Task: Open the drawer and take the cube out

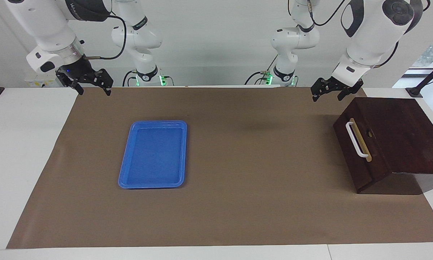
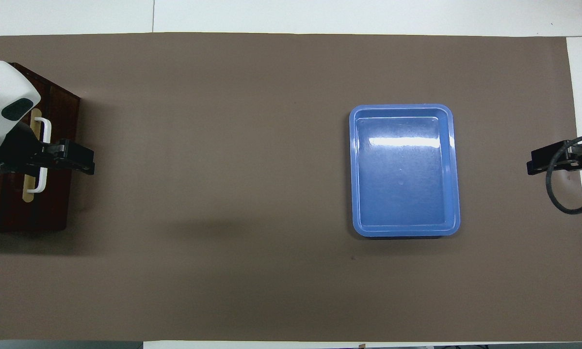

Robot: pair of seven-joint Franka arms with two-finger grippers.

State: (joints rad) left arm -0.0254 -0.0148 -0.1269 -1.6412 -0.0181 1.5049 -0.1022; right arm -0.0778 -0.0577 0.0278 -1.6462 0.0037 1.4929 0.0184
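- Drawer (image 1: 361, 151): dark brown wood, set in a matching dark box (image 1: 404, 133) at the left arm's end of the table; pushed fully in, front face flush with the box.
- White bar handle (image 1: 356, 140) on the drawer front, mounted on a tan strip (image 1: 363, 142); front face turned toward the middle of the table.
- Cube: not visible in either view; whereabouts cannot be told with the drawer closed.
- Left gripper (image 1: 331, 90): raised above the mat near the box corner closest to the robots; in the overhead view (image 2: 70, 160) overlapping the handle, but in the facing view clear of it and touching nothing. Jaws spread wide, holding nothing.
- Right gripper (image 1: 90, 85): raised over the mat edge at the right arm's end of the table, well apart from the tray; in the overhead view (image 2: 557, 160) seen at the mat's border. Jaws spread wide, holding nothing.
- Blue plastic tray (image 1: 124, 178): rectangular, flat on the mat, toward the right arm's end of the table, well apart from the drawer; nothing inside.
- Brown mat (image 1: 238, 162): covering most of the white table (image 1: 21, 144), carrying both tray and box.
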